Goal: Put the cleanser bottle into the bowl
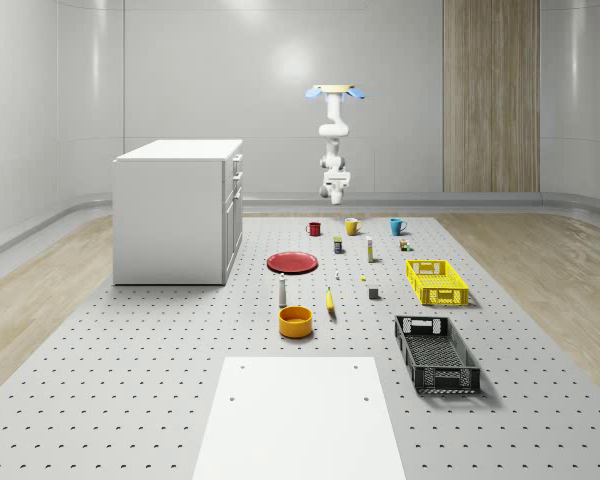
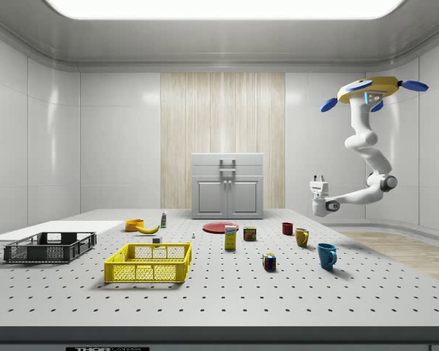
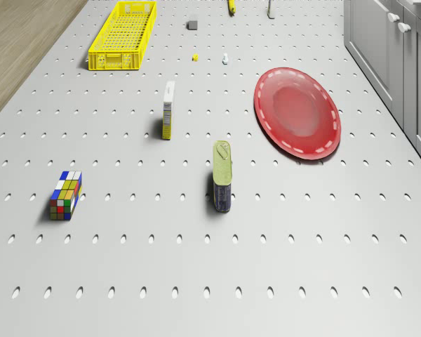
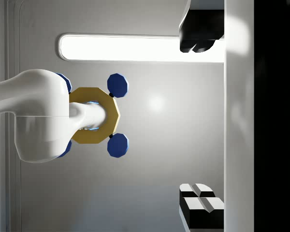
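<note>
Perforated grey table, small white cleanser bottle upright just behind orange round bowl, drone hovering high over table's far end, gripper pointing upward with fingers spread apart, empty, well away from bottle.

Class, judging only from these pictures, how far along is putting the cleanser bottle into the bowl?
Nothing looks done: the cleanser bottle stands on the table just behind the orange bowl, outside it. Nothing is in hand: the drone hovers high above the table's far end by the mugs, its gripper open and pointing upward. Approach, grasp, carry and release all remain.
</note>
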